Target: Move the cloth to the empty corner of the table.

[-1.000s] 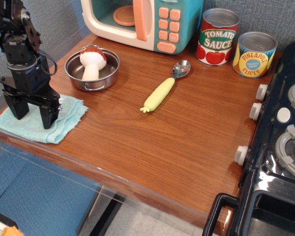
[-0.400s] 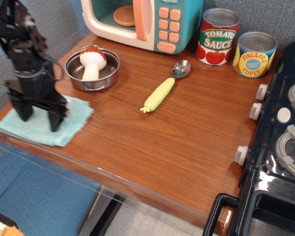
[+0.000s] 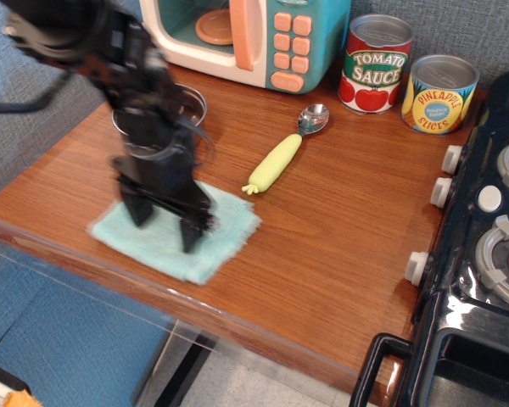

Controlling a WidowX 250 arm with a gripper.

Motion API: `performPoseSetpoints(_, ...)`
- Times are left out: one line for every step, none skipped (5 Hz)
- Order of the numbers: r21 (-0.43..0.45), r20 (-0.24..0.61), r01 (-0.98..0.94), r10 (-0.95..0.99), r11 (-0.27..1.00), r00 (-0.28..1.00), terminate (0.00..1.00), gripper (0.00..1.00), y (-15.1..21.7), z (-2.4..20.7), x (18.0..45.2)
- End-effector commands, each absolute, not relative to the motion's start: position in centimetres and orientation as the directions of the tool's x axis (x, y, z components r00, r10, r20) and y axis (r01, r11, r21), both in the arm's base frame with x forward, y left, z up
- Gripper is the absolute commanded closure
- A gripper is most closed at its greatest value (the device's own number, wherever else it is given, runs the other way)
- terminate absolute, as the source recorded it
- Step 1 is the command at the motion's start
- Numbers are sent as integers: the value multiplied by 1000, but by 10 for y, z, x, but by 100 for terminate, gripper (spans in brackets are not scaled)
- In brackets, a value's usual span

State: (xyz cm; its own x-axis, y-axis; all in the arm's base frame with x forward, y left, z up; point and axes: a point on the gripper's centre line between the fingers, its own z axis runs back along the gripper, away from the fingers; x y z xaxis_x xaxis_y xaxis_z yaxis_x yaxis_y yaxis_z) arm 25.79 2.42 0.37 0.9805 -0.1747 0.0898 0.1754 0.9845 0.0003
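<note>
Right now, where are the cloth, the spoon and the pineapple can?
cloth [image 3: 229, 222], main view, bare right part.
spoon [image 3: 276, 162], main view, middle of yellow handle.
pineapple can [image 3: 439, 102], main view, front label.

A light aqua-blue terry cloth [image 3: 180, 236] is lying flat, frayed-edged, at lower left of the frame, near the front rim of the glossy reddish-brown wooden table [image 3: 322, 229].

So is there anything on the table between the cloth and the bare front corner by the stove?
Nothing visible. From the cloth to the empty corner the wood is bare; the spoon lies farther back.
</note>
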Motion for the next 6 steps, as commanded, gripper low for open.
performPoseSetpoints(-19, 42, 227, -226, 974, 973, 0, 0, -54, 3, 236)
performPoseSetpoints(-28, 37, 180, -179, 983, 983, 0, 0, -83, 6, 239)
performPoseSetpoints(-42, 11, 105, -105, 994, 994, 0, 0, -95, 2, 245)
performPoseSetpoints(-28, 7, 63, -63, 998, 998, 0, 0, -90, 3, 248)
performPoseSetpoints(8, 57, 65, -66, 998, 996, 0, 0, -84, 32, 253)
performPoseSetpoints(41, 144, 73, -78, 996, 986, 0, 0, -85, 77, 255)
